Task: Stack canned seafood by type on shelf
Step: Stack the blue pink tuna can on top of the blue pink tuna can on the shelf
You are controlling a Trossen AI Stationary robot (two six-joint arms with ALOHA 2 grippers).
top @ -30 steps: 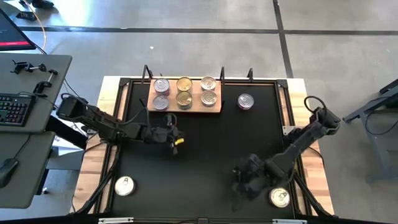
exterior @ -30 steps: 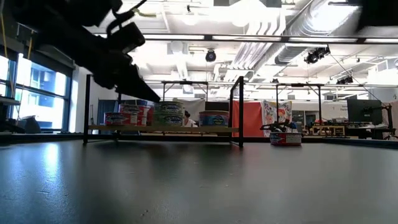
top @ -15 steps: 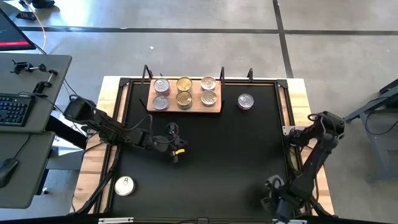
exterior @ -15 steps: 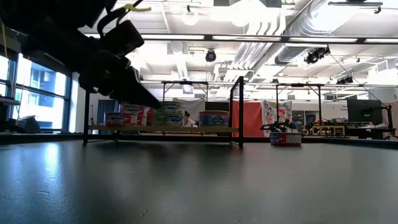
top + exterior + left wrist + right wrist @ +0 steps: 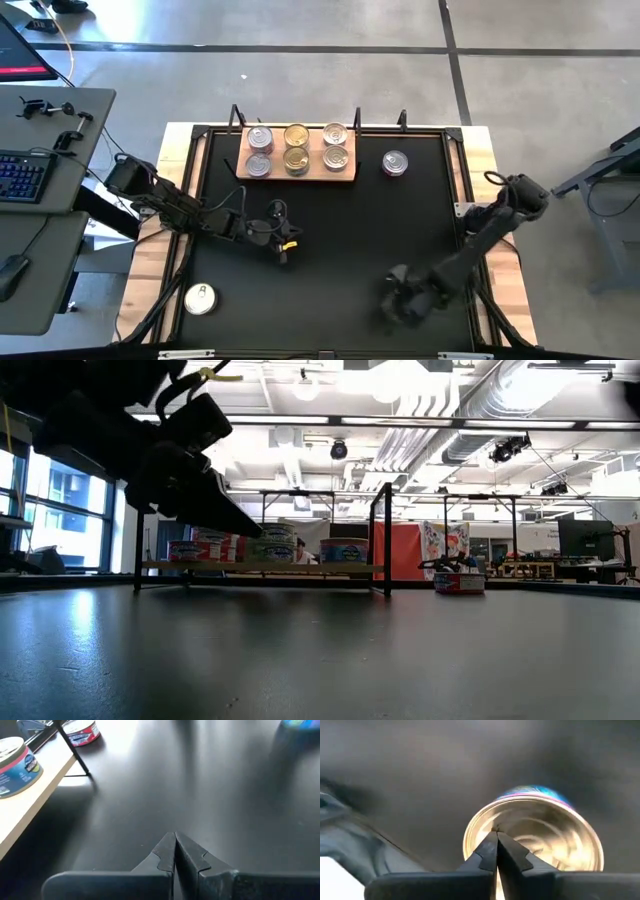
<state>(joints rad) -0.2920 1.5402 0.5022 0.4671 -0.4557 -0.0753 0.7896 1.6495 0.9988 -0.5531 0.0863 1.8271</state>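
The wooden shelf [image 5: 297, 166] at the far middle carries six cans [image 5: 296, 148] in two rows. One can [image 5: 395, 163] stands on the mat right of the shelf, and another [image 5: 200, 298] at the near left. My left gripper [image 5: 285, 243] hangs shut over the mat, near side of the shelf, empty [image 5: 175, 839]. My right gripper [image 5: 400, 300] is shut at the near right, pointing steeply down. In its wrist view the fingertips [image 5: 496, 836] stand over a gold-lidded can [image 5: 540, 832]. That can is hidden under the arm in the high view. My right gripper points its shut fingertips down at the gold lid's rim [image 5: 485, 822]. The picture is blurred, and I cannot tell whether they touch the can, which stands upright on the mat.
The black mat [image 5: 330, 230] covers the table inside a black frame with upright posts [image 5: 358, 118] behind the shelf. A desk with a keyboard [image 5: 25, 175] stands beyond the table's left edge. Bare mat lies between the two grippers.
My right gripper swung out over the near right corner, then came back toward the table's left, sinking and rolling its wrist. The gold-lidded can, seen earlier beside it, is now covered by the arm. My left gripper has drifted slightly toward the near edge and down.
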